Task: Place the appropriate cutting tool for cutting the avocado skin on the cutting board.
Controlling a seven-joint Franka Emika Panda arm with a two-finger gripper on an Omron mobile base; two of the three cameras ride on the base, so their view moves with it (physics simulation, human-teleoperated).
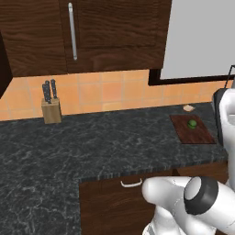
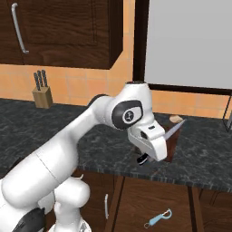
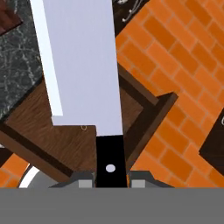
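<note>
1. The gripper (image 3: 111, 180) is clamped on the black handle of a knife (image 3: 81, 61). In the hand view the 2 fingertips press against the handle from either side, and the wide, pale blade runs up and away from the hand.
2. In the right base view the same blade juts out past the arm's wrist, above the near edge of the dark stone counter (image 1: 92, 142) and just in front of the cutting board (image 1: 192, 130).
3. The cutting board is a flat, dark reddish-brown rectangle lying on the counter at the right, near the orange tiled wall.
4. The avocado (image 1: 192, 123), small, round and green, sits on the board toward its back edge.
5. A tan knife block (image 1: 51, 110) with dark handles in it stands well apart, far to the left against the wall.
6. Risk, as a judgement: the blade is long and the avocado takes up part of the board, so lowering the knife carelessly could knock the fruit and send it rolling off.
7. Another risk: letting go too early, with the blade over the counter edge, could drop the knife to the floor.
8. The grip is only on the handle, so the blade could tip.
</note>
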